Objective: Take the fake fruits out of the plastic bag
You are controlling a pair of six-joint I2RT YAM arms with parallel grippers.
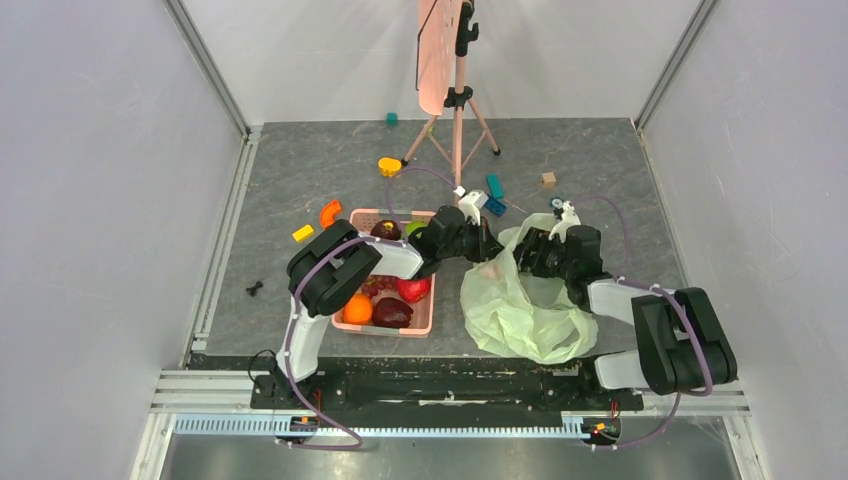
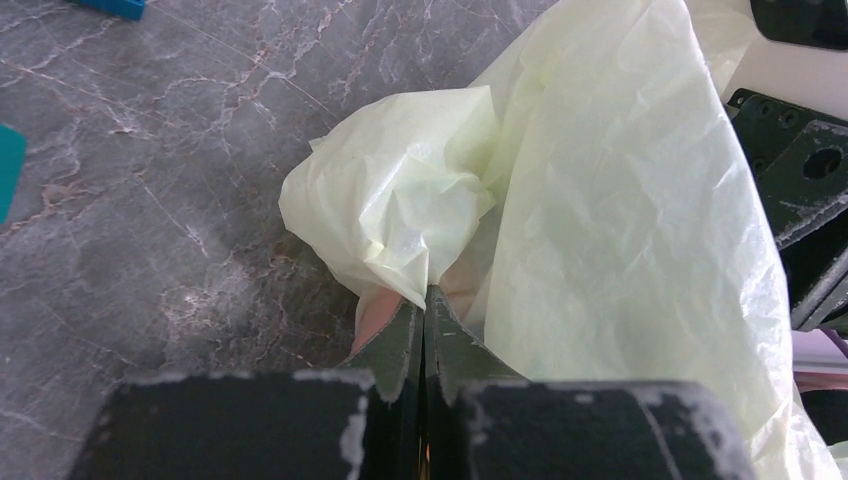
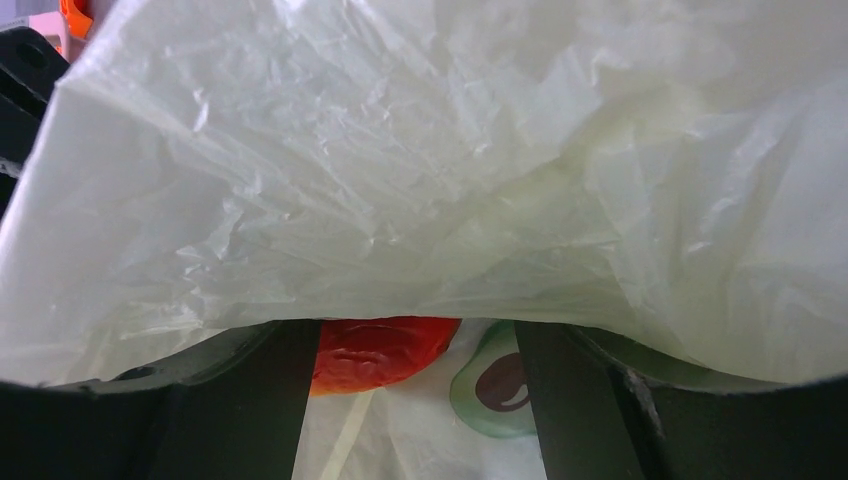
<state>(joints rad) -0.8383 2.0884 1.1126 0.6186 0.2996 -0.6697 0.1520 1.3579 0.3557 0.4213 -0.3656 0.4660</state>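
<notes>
With the left hand (image 2: 425,308) clamped on the bag (image 2: 620,200) and the right hand (image 3: 415,400) open right beside it, a hard tug could tear the plastic.

You are looking at a pink slotted plastic basket (image 1: 430,318) sitting on a grey marbled tabletop (image 1: 300,180). A dark maroon glossy fruit (image 1: 392,313) is lying inside it on the near side. Well beyond the basket, a pink tripod stand with a pink board (image 1: 458,120) is standing. An orange curved toy block (image 1: 329,212) and a small yellow block (image 1: 302,233) are lying just off the basket's far left corner. A teal block (image 1: 494,185) and a tan wooden cube (image 1: 548,179) are lying beyond its far right corner.
</notes>
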